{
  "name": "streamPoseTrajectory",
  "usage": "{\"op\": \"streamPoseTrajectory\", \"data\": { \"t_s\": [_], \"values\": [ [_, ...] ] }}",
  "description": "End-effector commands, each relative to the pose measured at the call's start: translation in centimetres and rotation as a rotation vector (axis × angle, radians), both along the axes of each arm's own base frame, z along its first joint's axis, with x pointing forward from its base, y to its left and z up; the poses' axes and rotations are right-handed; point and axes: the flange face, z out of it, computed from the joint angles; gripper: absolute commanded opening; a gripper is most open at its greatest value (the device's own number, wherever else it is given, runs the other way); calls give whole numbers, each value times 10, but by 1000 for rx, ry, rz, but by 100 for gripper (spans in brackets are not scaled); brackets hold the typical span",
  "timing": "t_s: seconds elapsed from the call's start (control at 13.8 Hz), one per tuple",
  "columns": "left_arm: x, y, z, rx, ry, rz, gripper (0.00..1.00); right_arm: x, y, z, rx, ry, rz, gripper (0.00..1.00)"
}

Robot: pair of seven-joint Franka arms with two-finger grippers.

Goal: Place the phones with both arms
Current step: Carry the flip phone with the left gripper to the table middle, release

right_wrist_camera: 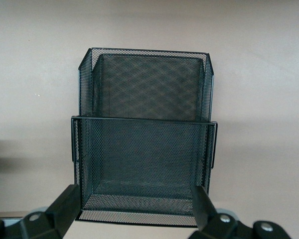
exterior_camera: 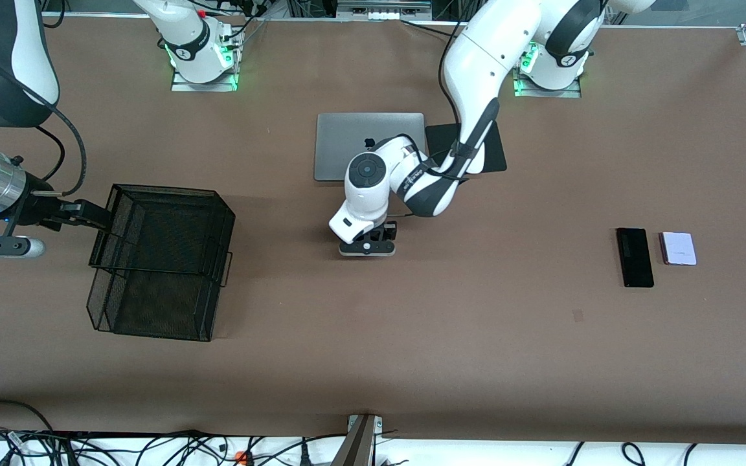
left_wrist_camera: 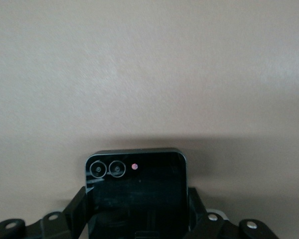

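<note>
Left gripper (exterior_camera: pixel 368 248): my fingers are clamped on the small black phone (left_wrist_camera: pixel 136 191); I hold it over bare table (exterior_camera: pixel 412 336), near the grey laptop (exterior_camera: pixel 347 145)
Right gripper (right_wrist_camera: pixel 134 209): my jaws stand wide apart at the black mesh basket (exterior_camera: pixel 159 259), at the right arm's end
Other phones: long black phone (exterior_camera: pixel 634 256) and pale lilac phone (exterior_camera: pixel 678 248) lie side by side far to my left
</note>
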Motion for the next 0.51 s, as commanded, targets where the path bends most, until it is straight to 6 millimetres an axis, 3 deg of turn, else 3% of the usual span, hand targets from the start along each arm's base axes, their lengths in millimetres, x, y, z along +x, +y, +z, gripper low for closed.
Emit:
{"op": "streamPoseTrajectory", "data": {
  "t_s": [0.0, 0.07, 0.14, 0.29, 0.43],
  "values": [
    [6, -3, 5, 7, -15, 36, 24, 0, -1, 2, 5, -7, -3, 100],
    [6, -3, 5, 9, -17, 49, 91, 0, -1, 2, 5, -7, -3, 100],
    [7, -3, 6, 10, -19, 53, 100, 1, -1, 1, 6, -6, -3, 100],
    [11, 1, 18, 19, -18, 85, 100, 1, -1, 1, 6, -6, -3, 100],
    [20, 13, 49, 50, 12, 102, 100, 0, -2, 2, 4, -6, -6, 100]
  ]
}}
